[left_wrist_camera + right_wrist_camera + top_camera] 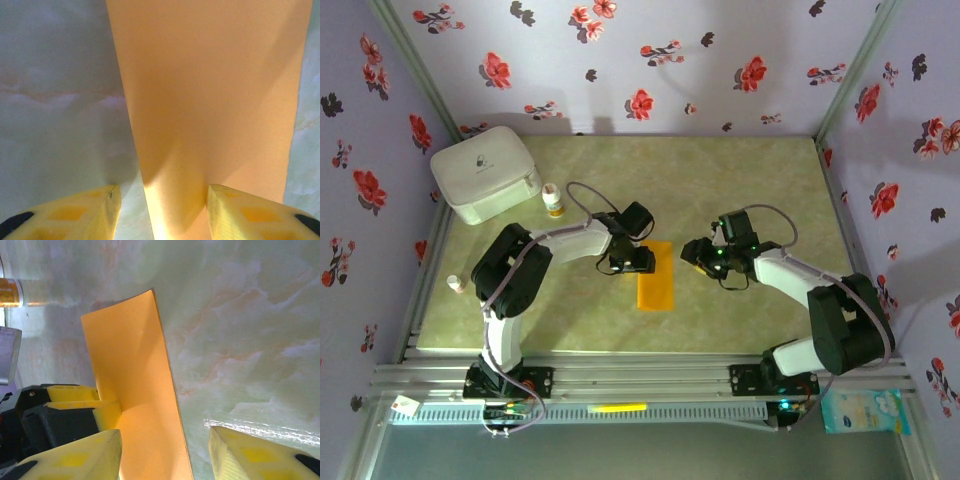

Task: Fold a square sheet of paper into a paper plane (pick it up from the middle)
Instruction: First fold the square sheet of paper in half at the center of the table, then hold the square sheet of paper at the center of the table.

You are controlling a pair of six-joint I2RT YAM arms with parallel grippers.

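The orange paper (656,278) lies mid-table as a folded upright rectangle, its long edges straight and its far corners sharp. The left gripper (635,262) sits at its left edge with jaws spread; in the left wrist view one finger (250,215) touches the paper and the other (75,217) stands just clear of it. The right gripper (692,252) hovers just right of the paper, jaws spread and holding nothing, with bare table (760,180) beyond, while the small bottle (553,200) and white box (485,172) stay well away from the paper at far left.
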